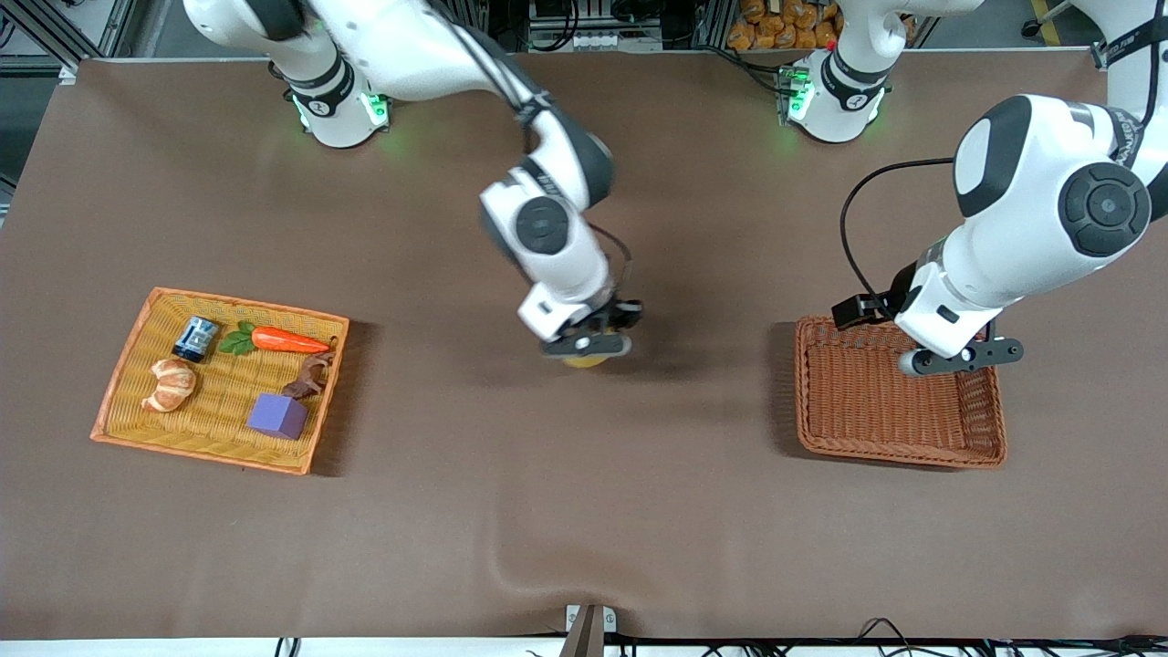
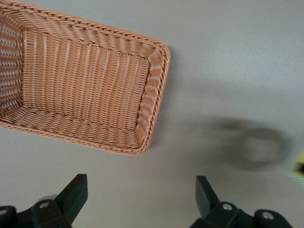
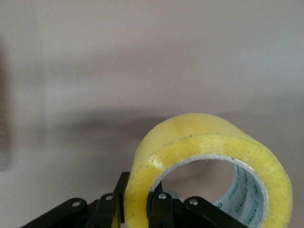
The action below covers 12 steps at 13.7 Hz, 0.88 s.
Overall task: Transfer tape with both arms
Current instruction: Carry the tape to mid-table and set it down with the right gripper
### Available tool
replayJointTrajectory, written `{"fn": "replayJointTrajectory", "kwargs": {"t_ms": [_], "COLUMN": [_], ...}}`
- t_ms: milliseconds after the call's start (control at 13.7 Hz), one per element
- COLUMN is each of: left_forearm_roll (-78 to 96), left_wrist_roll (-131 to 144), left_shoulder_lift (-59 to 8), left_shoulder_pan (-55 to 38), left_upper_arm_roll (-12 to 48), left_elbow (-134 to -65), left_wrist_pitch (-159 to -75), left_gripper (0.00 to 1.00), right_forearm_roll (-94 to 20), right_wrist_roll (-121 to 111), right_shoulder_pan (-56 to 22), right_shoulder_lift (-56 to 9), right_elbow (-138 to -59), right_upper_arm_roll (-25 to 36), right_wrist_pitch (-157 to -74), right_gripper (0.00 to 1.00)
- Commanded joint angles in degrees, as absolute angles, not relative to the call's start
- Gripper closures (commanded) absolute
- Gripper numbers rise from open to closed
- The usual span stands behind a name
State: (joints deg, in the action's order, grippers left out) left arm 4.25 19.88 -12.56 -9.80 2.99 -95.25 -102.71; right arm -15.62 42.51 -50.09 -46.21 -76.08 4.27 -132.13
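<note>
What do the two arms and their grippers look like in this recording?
Both arms are white with black joint sections and round grey-black joint caps; their bases glow green. The right gripper and left gripper are black with screw-fastened fingers. A black cable loops beside the left arm.

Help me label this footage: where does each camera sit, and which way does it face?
Front view: high across the table, facing both arms' bases; right gripper holds the tape over bare table.
Left wrist view: on the left arm, looking down past the open left gripper at the brown basket.
Right wrist view: on the right arm, tape filling it.
Shared: tape, basket.
</note>
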Motion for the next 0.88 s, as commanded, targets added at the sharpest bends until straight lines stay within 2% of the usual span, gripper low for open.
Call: {"fn": "replayJointTrajectory", "kwargs": {"t_ms": [0, 219, 292, 365, 511, 658, 804], "left_forearm_roll": [6.15, 6.24, 6.24, 6.33, 6.94, 6.86, 6.59], "left_wrist_roll": [21.44, 21.80, 21.97, 23.80, 29.60, 30.32, 30.67], "left_shoulder_lift": [-12.83, -12.83, -12.92, -13.53, -14.32, -14.68, -15.55], "left_shoulder_pan": [-9.93, -10.72, -10.90, -10.99, -11.77, -12.83, -15.02], "left_upper_arm_roll": [3.16, 3.16, 3.16, 3.25, 4.13, 4.13, 4.13], "left_elbow": [-95.01, -95.10, -95.10, -95.10, -95.10, -95.10, -95.01], "left_wrist_pitch": [-103.27, -103.18, -103.27, -103.27, -103.27, -103.27, -103.36], "left_gripper": [0.00, 0.00, 0.00, 0.00, 0.00, 0.00, 0.00], "right_forearm_roll": [-15.56, -15.56, -15.56, -15.56, -15.56, -15.47, -14.94], "right_wrist_roll": [46.75, 50.87, 51.76, 51.77, 51.77, 51.25, 47.75], "right_shoulder_pan": [-51.67, -54.14, -54.05, -54.05, -53.79, -52.48, -49.76], "right_shoulder_lift": [-52.02, -55.10, -55.11, -54.85, -54.15, -52.13, -48.44], "right_elbow": [-68.30, -68.03, -68.03, -68.20, -68.38, -69.17, -69.26], "right_upper_arm_roll": [5.19, 5.18, 5.10, 5.18, 5.19, 5.36, 6.06], "right_wrist_pitch": [-132.00, -137.80, -137.46, -136.33, -134.74, -132.03, -122.04], "right_gripper": [1.00, 1.00, 0.95, 0.73, 0.59, 0.30, 0.02]}}
